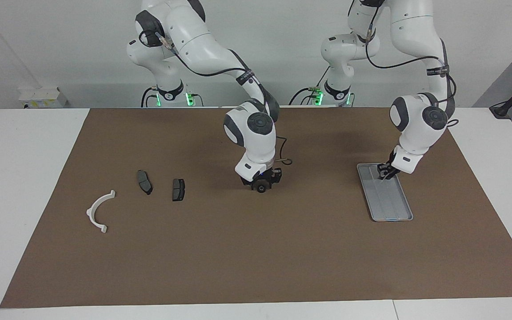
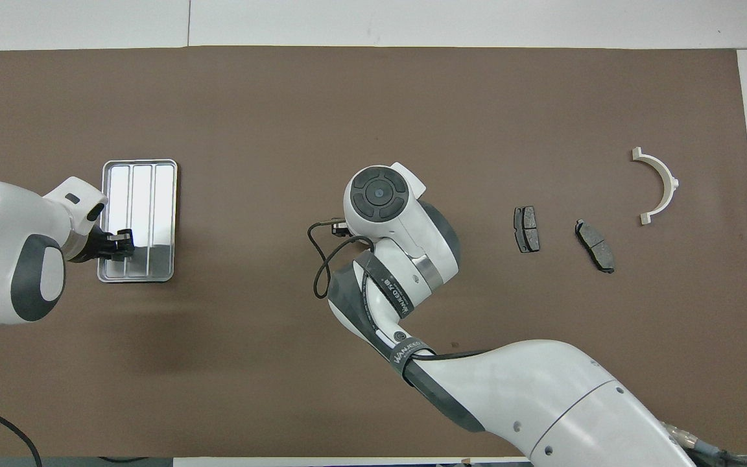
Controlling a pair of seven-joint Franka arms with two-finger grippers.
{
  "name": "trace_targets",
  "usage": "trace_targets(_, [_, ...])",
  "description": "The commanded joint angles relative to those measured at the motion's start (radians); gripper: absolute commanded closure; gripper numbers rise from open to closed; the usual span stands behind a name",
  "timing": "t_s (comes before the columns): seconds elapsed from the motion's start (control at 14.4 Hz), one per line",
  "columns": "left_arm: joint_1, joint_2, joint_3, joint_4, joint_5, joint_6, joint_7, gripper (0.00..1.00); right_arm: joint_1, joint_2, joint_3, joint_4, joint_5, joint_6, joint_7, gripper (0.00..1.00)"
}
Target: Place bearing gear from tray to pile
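The bearing gear (image 1: 261, 189), a small black ring, lies on the brown mat midway between the tray and the pile. My right gripper (image 1: 262, 184) is down on it, fingers closing in on its sides. In the overhead view the right arm's wrist hides the gear. The silver ridged tray (image 1: 390, 205) (image 2: 141, 183) lies toward the left arm's end and holds nothing visible. My left gripper (image 1: 386, 174) (image 2: 123, 237) hangs low over the tray's end nearer to the robots, partly open and holding nothing. The pile is a white curved bracket (image 1: 98, 211) (image 2: 663, 183) and two dark plates (image 1: 144, 182) (image 1: 178, 189).
The brown mat (image 1: 256, 258) covers most of the white table. A thin cable loops from the right arm's wrist (image 2: 321, 259) just above the mat. The two dark plates (image 2: 526, 229) (image 2: 595, 245) lie between the gear and the bracket.
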Motion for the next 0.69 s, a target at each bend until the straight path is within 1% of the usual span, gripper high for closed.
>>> trace_targets(0.0, [0.020,-0.021,-0.006,-0.030,0.008,0.023,0.036,0.87,-0.015,-0.008,0.009,-0.026,0.006,0.029,-0.005,0.96])
trace_targets(0.07, [0.020,-0.019,-0.006,-0.023,0.008,0.017,0.036,0.87,-0.015,-0.010,0.009,-0.028,0.006,0.028,-0.010,1.00])
trace_targets(0.14, [0.019,-0.017,-0.006,-0.013,0.008,0.017,0.036,0.90,-0.015,-0.011,0.008,-0.026,0.005,0.020,-0.010,1.00])
trace_targets(0.28, [0.008,-0.019,-0.009,0.022,-0.001,0.000,0.027,0.91,-0.016,-0.014,0.005,-0.008,-0.009,-0.014,-0.012,1.00])
trace_targets(0.42, [-0.001,-0.028,-0.015,0.065,-0.053,-0.049,0.021,0.90,-0.045,-0.026,0.005,0.037,-0.011,-0.072,-0.013,1.00])
trace_targets(0.56, [-0.045,-0.033,-0.017,0.128,-0.105,-0.118,-0.013,0.90,-0.079,-0.066,0.003,0.060,-0.011,-0.118,-0.053,1.00])
trace_targets(0.62, [-0.074,-0.031,-0.017,0.169,-0.112,-0.155,-0.074,0.90,-0.110,-0.089,0.005,0.061,-0.009,-0.129,-0.085,1.00])
